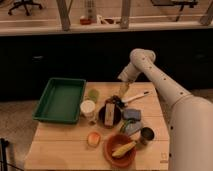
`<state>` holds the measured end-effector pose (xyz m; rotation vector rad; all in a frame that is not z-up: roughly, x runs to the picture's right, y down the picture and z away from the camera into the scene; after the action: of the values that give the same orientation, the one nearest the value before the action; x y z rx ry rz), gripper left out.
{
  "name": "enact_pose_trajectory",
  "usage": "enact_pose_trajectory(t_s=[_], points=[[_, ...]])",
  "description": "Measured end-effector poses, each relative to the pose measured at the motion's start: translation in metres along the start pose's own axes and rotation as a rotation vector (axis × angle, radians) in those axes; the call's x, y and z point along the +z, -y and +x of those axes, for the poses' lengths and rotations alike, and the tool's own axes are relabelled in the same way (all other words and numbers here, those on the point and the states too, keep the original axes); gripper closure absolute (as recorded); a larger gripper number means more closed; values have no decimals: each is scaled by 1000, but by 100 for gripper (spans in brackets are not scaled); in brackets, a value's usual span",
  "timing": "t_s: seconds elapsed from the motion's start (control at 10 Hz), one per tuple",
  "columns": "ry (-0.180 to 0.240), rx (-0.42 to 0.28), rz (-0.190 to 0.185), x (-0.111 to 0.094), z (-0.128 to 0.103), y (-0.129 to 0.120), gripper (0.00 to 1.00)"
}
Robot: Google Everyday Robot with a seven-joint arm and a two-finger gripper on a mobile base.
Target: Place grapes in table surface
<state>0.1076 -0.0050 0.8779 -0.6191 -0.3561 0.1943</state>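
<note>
Gripper [123, 90] hangs over the back half of the table surface [60, 147], at the end of the white arm [150, 70], which reaches in from the right. It points downward. Whether it is open, closed or gripping cannot be told.

Grapes [115, 101] sit just below and to the left of the gripper, at the back rim of the dark plate [102, 119]. They show as a small, bumpy, dark reddish-purple cluster, smaller than the white cup [88, 108] to their left. Grapes and gripper are not in contact; whether the cluster rests on the plate or the wood cannot be told.

A brown block [109, 114] lies on the plate. A green tray [61, 99] occupies the left of the table
</note>
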Motion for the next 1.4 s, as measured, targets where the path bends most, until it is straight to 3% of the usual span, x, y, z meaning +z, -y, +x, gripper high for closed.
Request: enact_pose_trajectory(t_s=[0.7,1.4], points=[[21,-4,-1,-5,15,0,20],[21,-7,-2,-4,12,0,20]])
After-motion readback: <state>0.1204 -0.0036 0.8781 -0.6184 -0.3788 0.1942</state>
